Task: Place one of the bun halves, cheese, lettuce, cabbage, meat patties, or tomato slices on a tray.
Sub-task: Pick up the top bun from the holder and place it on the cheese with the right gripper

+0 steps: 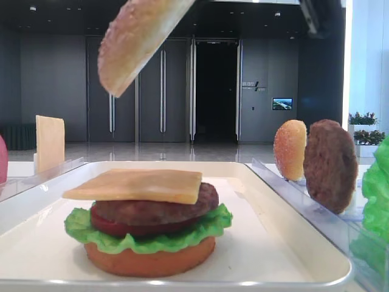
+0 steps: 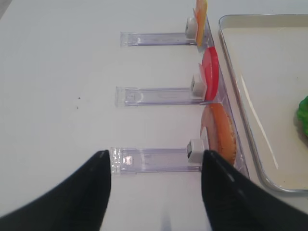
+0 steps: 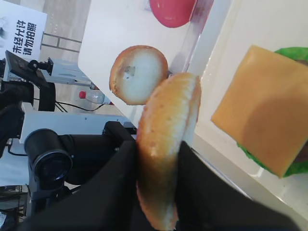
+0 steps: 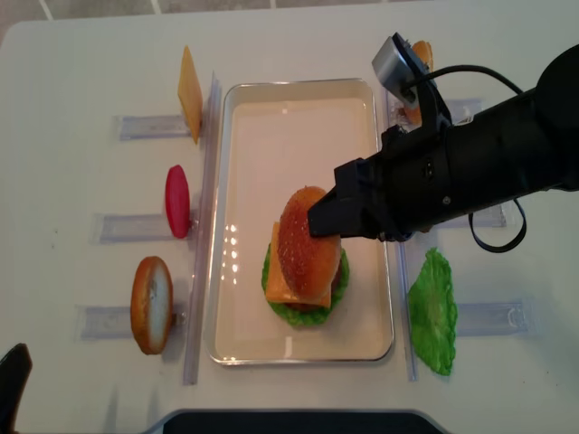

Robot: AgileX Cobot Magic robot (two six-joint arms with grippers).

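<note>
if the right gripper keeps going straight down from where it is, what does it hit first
Probably the cheese topping the stacked burger: the right gripper, shut on the bun top, hangs above it, though the exact gap is unclear.

White surface [image 4: 81, 72], carrying a white tray [image 4: 237, 217] at centre. Flanked on both sides by clear plastic racks [image 4: 204, 226] lying flat along the tray's long edges. To the right, one green lettuce [image 4: 432, 312] leaf beside the rim.

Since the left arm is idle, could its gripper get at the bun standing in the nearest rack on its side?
Probably yes: the left gripper is partly open and empty, and the bun stands just ahead with only the clear rack between; nothing blocks it.
</note>
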